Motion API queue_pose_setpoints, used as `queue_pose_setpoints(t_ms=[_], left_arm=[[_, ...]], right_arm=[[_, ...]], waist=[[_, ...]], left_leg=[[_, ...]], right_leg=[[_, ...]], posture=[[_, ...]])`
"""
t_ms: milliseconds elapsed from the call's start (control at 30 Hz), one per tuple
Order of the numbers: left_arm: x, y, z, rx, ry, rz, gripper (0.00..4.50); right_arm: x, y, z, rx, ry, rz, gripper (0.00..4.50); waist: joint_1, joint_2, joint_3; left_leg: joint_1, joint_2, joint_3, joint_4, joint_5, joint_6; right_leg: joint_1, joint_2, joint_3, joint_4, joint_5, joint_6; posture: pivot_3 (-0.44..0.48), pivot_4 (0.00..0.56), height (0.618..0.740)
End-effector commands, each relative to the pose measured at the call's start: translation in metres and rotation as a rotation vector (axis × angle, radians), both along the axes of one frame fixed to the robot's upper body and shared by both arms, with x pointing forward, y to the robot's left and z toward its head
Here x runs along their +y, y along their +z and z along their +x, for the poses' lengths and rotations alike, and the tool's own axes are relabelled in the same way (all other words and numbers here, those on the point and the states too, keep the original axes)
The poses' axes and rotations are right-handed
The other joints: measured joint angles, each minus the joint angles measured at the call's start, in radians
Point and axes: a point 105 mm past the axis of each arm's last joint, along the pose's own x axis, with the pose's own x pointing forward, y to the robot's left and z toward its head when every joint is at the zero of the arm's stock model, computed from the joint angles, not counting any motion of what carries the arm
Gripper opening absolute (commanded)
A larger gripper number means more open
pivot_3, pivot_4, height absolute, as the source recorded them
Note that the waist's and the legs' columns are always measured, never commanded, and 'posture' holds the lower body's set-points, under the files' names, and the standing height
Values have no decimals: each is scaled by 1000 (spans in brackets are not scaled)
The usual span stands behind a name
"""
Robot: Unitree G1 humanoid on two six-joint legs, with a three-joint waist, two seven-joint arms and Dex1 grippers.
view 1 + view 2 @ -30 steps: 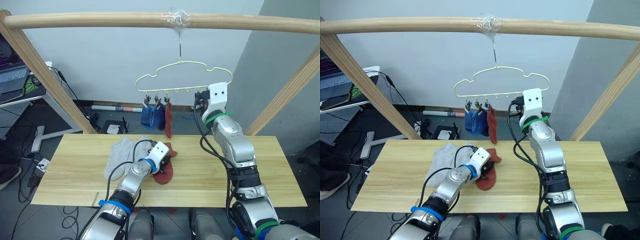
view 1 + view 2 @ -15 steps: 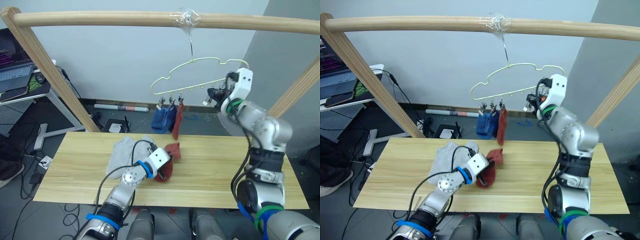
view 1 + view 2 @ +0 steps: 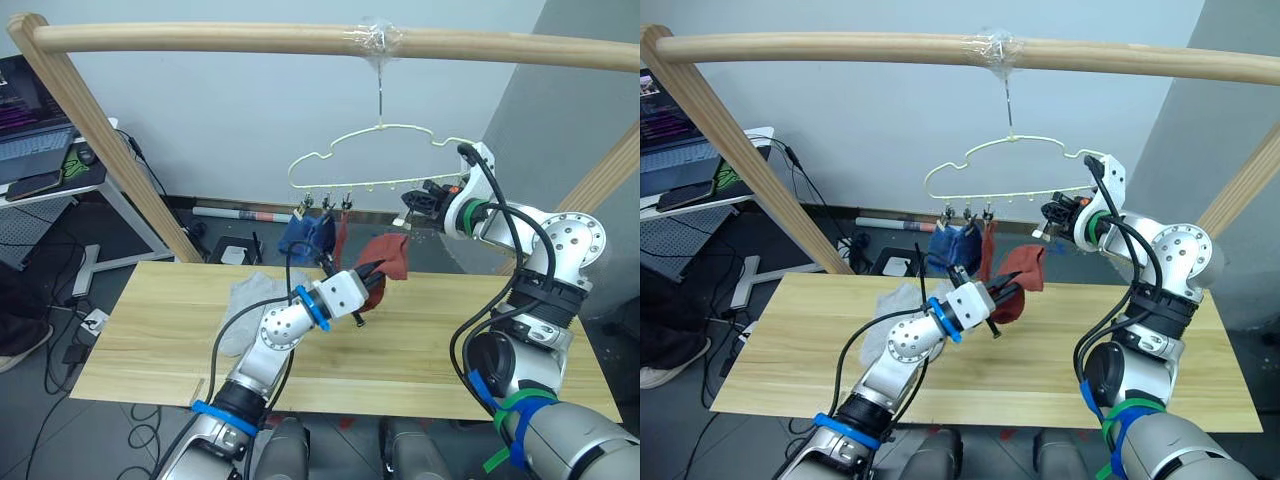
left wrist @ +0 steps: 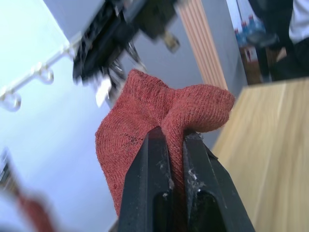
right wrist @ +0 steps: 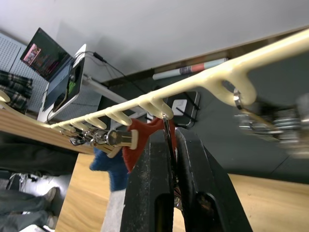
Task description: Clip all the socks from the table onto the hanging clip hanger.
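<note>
My left gripper is shut on a rust red sock, held in the air above the table, just below the clip hanger. In the left wrist view the sock bulges out between the two fingers. The right gripper is shut on a metal clip near the right end of the hanger's bar, right above the raised sock. Two blue socks and a second red sock hang from clips at the bar's left end. Light grey socks lie on the table to the left.
The hanger hangs by its hook from a round wooden pole taped at the middle, with slanted posts at both sides. A desk with a laptop stands at the far left. Cables lie on the floor behind the table.
My left gripper has lifted the rust red sock off the table up to the hanger. The right gripper has stayed shut on a clip. The hanger has swung.
</note>
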Motion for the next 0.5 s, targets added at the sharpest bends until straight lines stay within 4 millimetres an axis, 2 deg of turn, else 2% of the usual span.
queue_pose_setpoints(t_ms=[33, 500], left_arm=[[-3, 9, 0, -33, -8, -22, 9], [-6, 18, 13, -46, -1, -37, 9]], right_arm=[[-10, -14, -5, 68, -40, -17, 0], [-1, -13, -10, 48, -18, 2, 0]], waist=[[-1, 0, 0], [-5, 0, 0]], left_leg=[[0, 0, 0, 0, 0, 0], [0, 0, 0, 0, 0, 0]], right_leg=[[0, 0, 0, 0, 0, 0], [0, 0, 0, 0, 0, 0]], posture=[[12, 170, 740], [2, 171, 740]])
